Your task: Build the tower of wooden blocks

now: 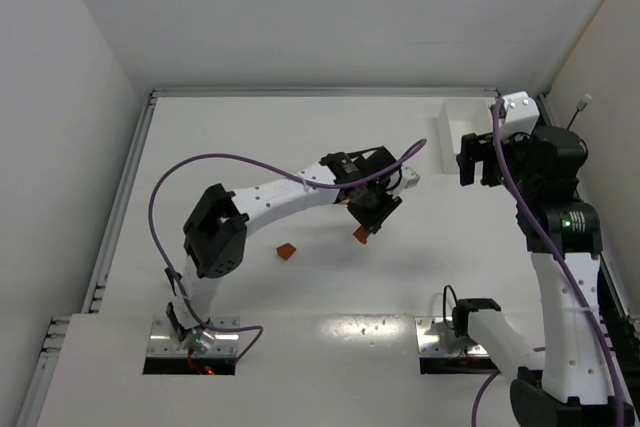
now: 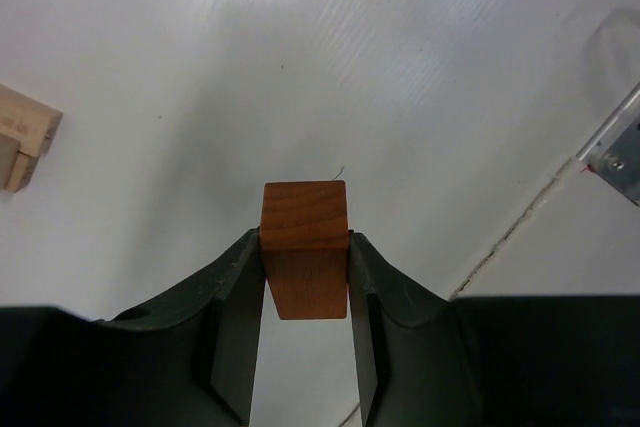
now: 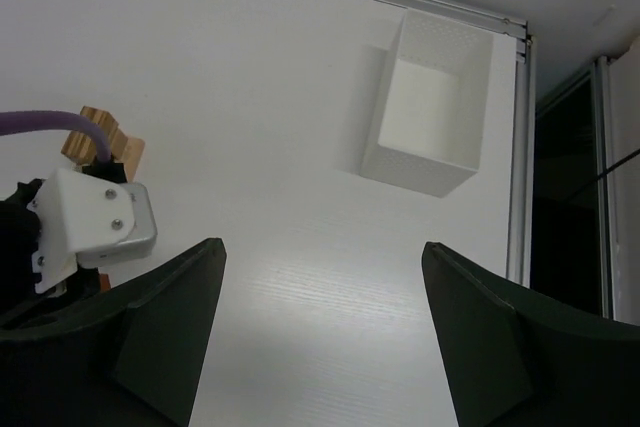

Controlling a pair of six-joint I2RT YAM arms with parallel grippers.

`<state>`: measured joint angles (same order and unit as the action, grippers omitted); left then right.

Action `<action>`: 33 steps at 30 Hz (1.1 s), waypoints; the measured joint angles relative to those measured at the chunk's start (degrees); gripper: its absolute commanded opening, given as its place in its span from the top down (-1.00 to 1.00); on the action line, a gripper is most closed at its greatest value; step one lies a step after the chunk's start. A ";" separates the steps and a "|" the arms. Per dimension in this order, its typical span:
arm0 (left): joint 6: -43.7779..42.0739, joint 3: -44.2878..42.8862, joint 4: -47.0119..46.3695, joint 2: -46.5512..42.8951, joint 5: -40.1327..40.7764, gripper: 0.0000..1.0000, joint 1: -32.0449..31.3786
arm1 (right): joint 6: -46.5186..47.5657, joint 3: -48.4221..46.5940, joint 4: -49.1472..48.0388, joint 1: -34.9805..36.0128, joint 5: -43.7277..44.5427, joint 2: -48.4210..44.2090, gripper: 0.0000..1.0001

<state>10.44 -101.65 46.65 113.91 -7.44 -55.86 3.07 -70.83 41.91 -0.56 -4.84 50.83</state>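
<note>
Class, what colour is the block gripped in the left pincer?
The block is reddish-brown; clearest in the left wrist view.

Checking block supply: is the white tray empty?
Empty. The right wrist view looks into the tray and shows only bare white walls and floor.

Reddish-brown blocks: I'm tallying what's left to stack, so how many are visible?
2. One reddish-brown block is held in the left gripper; another lies loose on the table, nearer the arm bases. More may be hidden behind that gripper.
</note>
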 measured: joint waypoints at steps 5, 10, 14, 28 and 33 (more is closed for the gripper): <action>0.17 -1.81 1.79 5.49 0.02 1.00 0.17 | -0.04 -0.02 0.74 -1.20 1.03 -1.29 -0.52; 0.17 -2.58 2.84 9.05 0.42 1.00 0.20 | -0.31 -0.02 1.27 -2.82 -0.02 -0.92 -0.52; 0.04 -2.56 4.07 9.84 0.76 1.00 0.28 | -0.74 -0.04 1.95 -3.87 -1.79 -0.66 -0.52; -2.47 -2.56 5.29 14.95 -0.44 -0.28 2.67 | -2.01 -1.09 2.32 -5.38 -6.86 0.87 -0.52; -2.91 -2.56 5.18 15.10 -0.85 -0.57 2.78 | -1.70 -1.29 2.32 -5.16 -7.89 0.90 -0.52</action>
<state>7.53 -104.20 51.83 129.01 -8.29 -53.08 1.37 -72.12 44.23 -5.72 -12.73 51.72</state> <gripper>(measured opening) 0.754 0.762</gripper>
